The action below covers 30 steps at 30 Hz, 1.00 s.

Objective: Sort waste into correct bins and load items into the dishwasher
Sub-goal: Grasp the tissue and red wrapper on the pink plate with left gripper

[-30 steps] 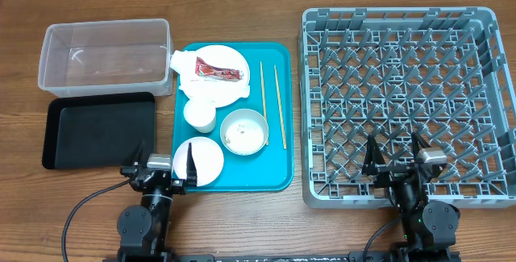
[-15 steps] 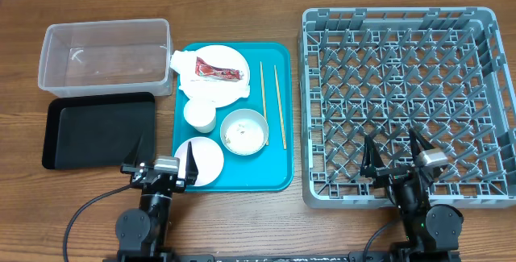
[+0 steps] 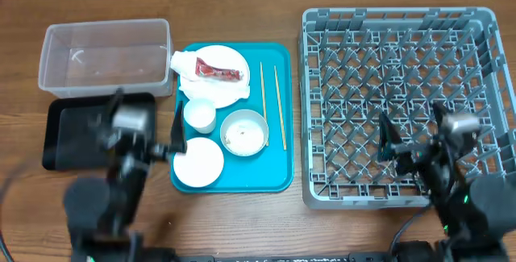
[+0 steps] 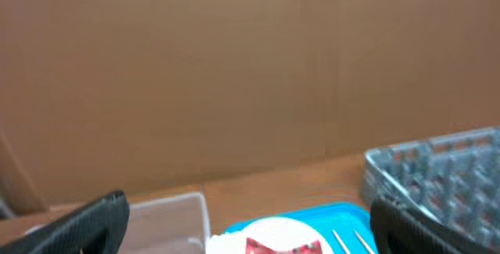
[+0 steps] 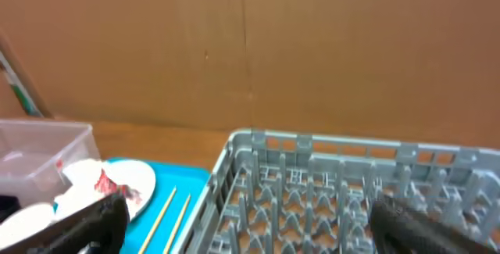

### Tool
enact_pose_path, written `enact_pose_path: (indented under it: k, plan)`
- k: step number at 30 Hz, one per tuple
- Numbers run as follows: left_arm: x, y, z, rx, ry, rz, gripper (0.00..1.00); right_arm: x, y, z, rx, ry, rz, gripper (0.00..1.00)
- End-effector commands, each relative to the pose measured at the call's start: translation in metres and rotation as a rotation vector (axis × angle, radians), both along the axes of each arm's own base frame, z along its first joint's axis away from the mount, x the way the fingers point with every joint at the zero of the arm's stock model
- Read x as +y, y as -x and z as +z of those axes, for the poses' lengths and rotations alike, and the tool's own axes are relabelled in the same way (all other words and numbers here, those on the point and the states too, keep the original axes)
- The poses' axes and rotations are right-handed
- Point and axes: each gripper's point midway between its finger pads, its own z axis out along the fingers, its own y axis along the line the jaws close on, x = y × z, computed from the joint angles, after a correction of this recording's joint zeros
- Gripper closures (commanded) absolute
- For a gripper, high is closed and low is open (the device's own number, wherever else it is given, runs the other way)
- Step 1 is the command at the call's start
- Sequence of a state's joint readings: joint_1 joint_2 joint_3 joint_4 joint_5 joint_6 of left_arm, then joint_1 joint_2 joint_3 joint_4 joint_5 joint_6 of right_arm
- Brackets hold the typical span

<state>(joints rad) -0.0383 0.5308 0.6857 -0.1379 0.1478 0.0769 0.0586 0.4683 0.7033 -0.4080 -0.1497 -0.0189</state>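
1. Lower left of the overhead view: the left gripper (image 3: 143,125) is blurred above the right part of the black tray (image 3: 72,137). Its jaws are spread wide, with nothing between them and nothing touched.
2. Lower right: the right gripper (image 3: 413,133) hangs over the near rows of the dish rack (image 3: 403,44). Its jaws are just as wide apart and empty.
3. Centre: on the teal tray (image 3: 278,177) sit a small plate (image 3: 198,163), a bowl (image 3: 243,131) holding food scraps (image 3: 235,137), and a cup (image 3: 199,114). The chopsticks (image 3: 271,101) lie to their right.
4. Further up the tray, a larger plate (image 3: 230,55) carries tissues (image 3: 184,64) and the red sauce packet (image 3: 218,71).
5. Upper left: the clear tub (image 3: 105,32) looks empty, as do the black tray and the rack. I judge this the opening step, with no sorting done yet.
6. The next move likely calls for the left arm to reach up the frame over the cup and close on the packet or a tissue.
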Motion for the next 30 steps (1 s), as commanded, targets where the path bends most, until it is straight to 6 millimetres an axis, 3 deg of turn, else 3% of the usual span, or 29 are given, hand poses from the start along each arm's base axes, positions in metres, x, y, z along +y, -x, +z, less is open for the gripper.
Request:
enact_pose_path:
  k: [1, 3, 7, 9, 10, 14, 18, 22, 30]
  plan:
    - [-0.026, -0.054, 0.036, 0.138, -0.028, -0.152, 0.00, -0.006, -0.022, 0.024, 0.069, 0.024, -0.033, 0.00]
    - [-0.052, -0.096, 0.039, 0.283, -0.052, -0.312, 0.00, -0.004, -0.041, 0.021, 0.197, 0.032, -0.031, 0.00]
    - [-0.067, -0.150, 0.016, 0.533, -0.071, -0.427, 0.00, -0.001, -0.066, 0.012, 0.352, 0.035, -0.015, 0.00]
    - [-0.067, -0.171, -0.014, 0.679, -0.128, -0.461, 0.00, 0.002, -0.077, 0.003, 0.399, 0.027, -0.007, 0.00]
    - [-0.064, -0.184, -0.040, 0.760, -0.197, -0.485, 0.00, 0.007, -0.084, -0.012, 0.450, 0.019, 0.020, 0.00]
    - [-0.068, -0.206, -0.102, 0.906, -0.206, -0.540, 0.00, 0.019, -0.094, -0.040, 0.550, -0.003, 0.083, 0.00]
    - [-0.088, -0.209, -0.174, 0.955, -0.371, -0.744, 0.00, 0.022, -0.104, -0.068, 0.641, -0.010, 0.099, 0.00]
    - [-0.066, -0.218, -0.242, 1.101, -0.699, -0.630, 0.00, 0.023, -0.106, -0.086, 0.707, -0.011, 0.098, 0.00]
    - [-0.062, -0.208, -0.312, 1.268, -0.792, -0.637, 0.03, 0.022, -0.105, -0.090, 0.721, -0.010, 0.098, 0.00]
